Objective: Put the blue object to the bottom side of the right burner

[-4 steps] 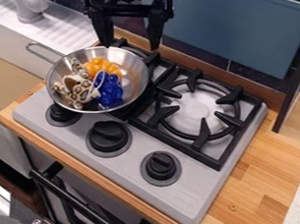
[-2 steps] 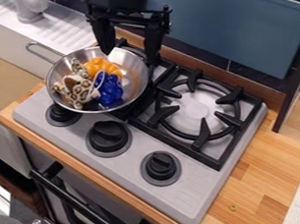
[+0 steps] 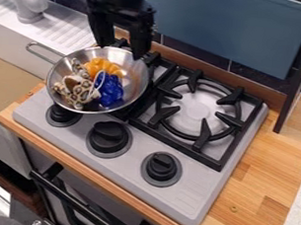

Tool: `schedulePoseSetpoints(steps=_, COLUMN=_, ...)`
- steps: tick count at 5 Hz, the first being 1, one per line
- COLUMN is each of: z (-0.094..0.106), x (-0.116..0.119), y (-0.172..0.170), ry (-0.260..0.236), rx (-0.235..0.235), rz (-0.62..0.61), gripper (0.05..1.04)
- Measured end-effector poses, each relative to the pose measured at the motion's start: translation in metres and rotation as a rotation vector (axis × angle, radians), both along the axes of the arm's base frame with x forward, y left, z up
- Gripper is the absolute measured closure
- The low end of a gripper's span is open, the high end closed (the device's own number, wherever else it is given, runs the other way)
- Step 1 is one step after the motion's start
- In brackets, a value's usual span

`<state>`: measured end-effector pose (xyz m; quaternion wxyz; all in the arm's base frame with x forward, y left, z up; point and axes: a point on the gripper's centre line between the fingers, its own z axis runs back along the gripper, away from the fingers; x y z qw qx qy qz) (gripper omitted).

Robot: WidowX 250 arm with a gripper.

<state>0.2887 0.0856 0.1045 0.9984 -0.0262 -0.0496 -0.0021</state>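
Because pan wall pens it in, blue object [image 3: 111,90] sits in metal pan [image 3: 136,74], against orange piece [image 3: 100,66] and spotted toy [image 3: 76,91]. Left burner grate [image 3: 125,113] bears pan. Claw [image 3: 122,50] hangs over far rim, spread, empty, likely for straddling. Blue object lies below claw, nearer knobs [image 3: 108,136]. Right burner [image 3: 195,114] side needs transfer.

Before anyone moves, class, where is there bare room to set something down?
The wooden counter right of the stove is bare; so is the right burner, within its black grate. It is crowded in the pan, with blue, orange and spotted things, and the end effector hanging by its far rim.
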Motion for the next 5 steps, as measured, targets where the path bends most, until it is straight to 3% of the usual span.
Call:
schedulePoseSetpoints(steps=1, z=-0.012, x=0.002, y=0.008, ry=0.046, rx=-0.007, rz=-0.116, gripper=0.084)
schedulePoseSetpoints(steps=3, z=-0.014, x=-0.003, y=0.016, ry=0.021, rx=-0.053, rz=-0.249, gripper=0.084)
schedulePoseSetpoints(steps=4, z=-0.02, x=-0.008, y=0.016, ry=0.027, rx=-0.06, rz=-0.263, gripper=0.084)
schedulePoseSetpoints(steps=5, z=-0.029, x=-0.012, y=0.018, ry=0.029, rx=-0.037, rz=-0.277, gripper=0.084)
